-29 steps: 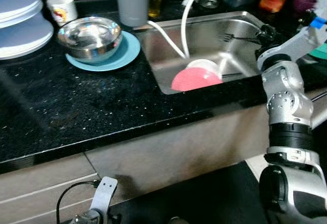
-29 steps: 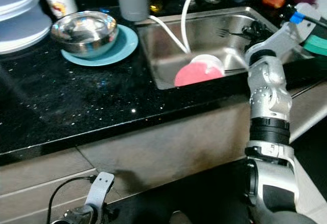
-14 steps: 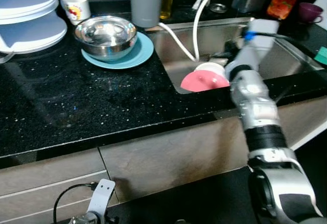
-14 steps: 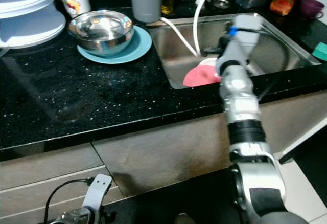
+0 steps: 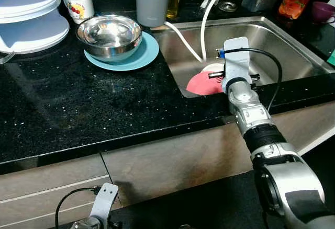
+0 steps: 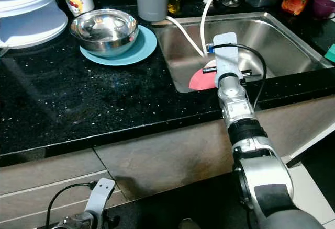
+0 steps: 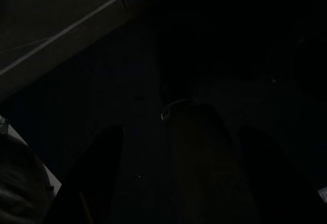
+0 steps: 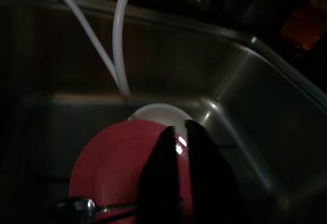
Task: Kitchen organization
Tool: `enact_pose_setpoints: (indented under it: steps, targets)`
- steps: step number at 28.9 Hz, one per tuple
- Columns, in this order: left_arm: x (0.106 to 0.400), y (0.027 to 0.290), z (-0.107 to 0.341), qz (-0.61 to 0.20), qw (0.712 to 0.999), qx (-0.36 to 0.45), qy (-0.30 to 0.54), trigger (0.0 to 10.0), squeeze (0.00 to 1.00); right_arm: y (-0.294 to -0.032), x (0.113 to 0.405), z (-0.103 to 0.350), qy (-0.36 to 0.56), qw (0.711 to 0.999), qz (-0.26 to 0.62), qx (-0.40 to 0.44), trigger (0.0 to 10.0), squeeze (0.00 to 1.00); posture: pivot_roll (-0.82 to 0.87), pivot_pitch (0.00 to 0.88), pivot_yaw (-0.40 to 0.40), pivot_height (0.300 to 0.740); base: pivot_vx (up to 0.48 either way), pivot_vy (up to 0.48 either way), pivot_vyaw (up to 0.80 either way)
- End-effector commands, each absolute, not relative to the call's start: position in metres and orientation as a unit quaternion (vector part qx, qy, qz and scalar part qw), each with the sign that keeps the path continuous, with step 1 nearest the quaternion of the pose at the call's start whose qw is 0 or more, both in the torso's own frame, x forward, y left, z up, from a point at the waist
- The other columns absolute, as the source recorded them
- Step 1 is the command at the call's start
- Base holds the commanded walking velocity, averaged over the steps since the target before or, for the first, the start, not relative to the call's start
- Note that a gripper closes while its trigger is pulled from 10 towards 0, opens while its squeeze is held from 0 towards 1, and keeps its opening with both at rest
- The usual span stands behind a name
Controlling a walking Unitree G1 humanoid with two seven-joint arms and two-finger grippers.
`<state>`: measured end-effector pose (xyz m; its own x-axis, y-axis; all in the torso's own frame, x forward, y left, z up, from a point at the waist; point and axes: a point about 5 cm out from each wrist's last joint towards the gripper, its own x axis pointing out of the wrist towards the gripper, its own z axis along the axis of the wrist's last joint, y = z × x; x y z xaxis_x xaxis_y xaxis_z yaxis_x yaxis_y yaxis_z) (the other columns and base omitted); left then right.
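- Two black fingers of the right gripper (image 8: 176, 132) sit pressed together above the red plate (image 8: 117, 168).
- That plate lies in the steel sink (image 5: 272, 35), overlapping a white dish (image 8: 158, 114).
- Left gripper (image 7: 173, 137) hangs idle, fingers spread.

Dim end effector fingers (image 7: 99, 168), dark floor (image 7: 92, 81)

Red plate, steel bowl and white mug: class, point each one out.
red plate (image 8: 115, 162), right wrist view, its face.
steel bowl (image 5: 109, 32), left eye view, inside.
white mug (image 5: 79, 6), left eye view, its side.
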<state>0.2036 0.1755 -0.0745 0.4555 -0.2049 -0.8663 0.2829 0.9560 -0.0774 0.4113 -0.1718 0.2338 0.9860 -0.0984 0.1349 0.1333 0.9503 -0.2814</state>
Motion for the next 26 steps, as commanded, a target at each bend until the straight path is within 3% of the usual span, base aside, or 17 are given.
enact_pose_setpoints:
  steps: [1, 10, 11, 12, 13, 14, 15, 18, 26]
  targets:
    - [0.197, 0.172, -0.078, -0.148, 0.845, 0.033, 0.512, 10.0, 0.00, -0.171, 0.412, 0.236, -0.068, 0.986, -0.057, -0.141, 10.0, 0.97, 0.01, 0.113, -0.028, 0.740, 0.000, 0.000, 0.00]
    - [0.197, 0.173, -0.078, -0.147, 0.845, 0.036, 0.512, 10.0, 0.00, -0.166, 0.412, 0.248, -0.107, 0.992, -0.035, -0.061, 10.0, 1.00, 0.01, 0.118, -0.021, 0.740, 0.000, 0.000, 0.00]
    - [0.197, 0.174, -0.078, -0.146, 0.846, 0.036, 0.512, 10.0, 0.00, -0.160, 0.410, 0.260, -0.138, 0.990, -0.007, -0.003, 10.0, 1.00, 0.02, 0.121, -0.017, 0.740, 0.000, 0.000, 0.00]
    - [0.197, 0.174, -0.078, -0.146, 0.846, 0.036, 0.512, 10.0, 0.00, -0.160, 0.410, 0.260, -0.138, 0.990, -0.007, -0.003, 10.0, 1.00, 0.02, 0.121, -0.017, 0.740, 0.000, 0.000, 0.00]
    - [0.198, 0.174, -0.078, -0.145, 0.846, 0.038, 0.511, 10.0, 0.00, -0.152, 0.409, 0.268, -0.159, 0.986, 0.031, 0.049, 10.0, 0.88, 0.02, 0.118, -0.013, 0.740, 0.000, 0.000, 0.00]
    - [0.198, 0.174, -0.078, -0.145, 0.846, 0.038, 0.511, 10.0, 0.00, -0.152, 0.409, 0.268, -0.159, 0.986, 0.031, 0.049, 10.0, 0.88, 0.02, 0.118, -0.013, 0.740, 0.000, 0.000, 0.00]
    - [0.198, 0.175, -0.077, -0.145, 0.846, 0.039, 0.511, 10.0, 0.00, -0.147, 0.406, 0.273, -0.175, 0.979, 0.055, 0.087, 10.0, 0.00, 0.02, 0.117, -0.011, 0.740, 0.000, 0.000, 0.00]
    - [0.199, 0.176, -0.077, -0.141, 0.848, 0.044, 0.509, 10.0, 0.00, -0.136, 0.398, 0.284, -0.207, 0.958, 0.124, 0.156, 10.0, 0.00, 0.04, 0.110, -0.009, 0.740, 0.000, 0.000, 0.65]
    - [0.202, 0.176, -0.076, -0.139, 0.850, 0.051, 0.507, 10.0, 0.00, -0.127, 0.391, 0.293, -0.229, 0.944, 0.167, 0.172, 10.0, 0.00, 0.03, 0.098, 0.007, 0.740, 0.000, 0.000, 0.77]
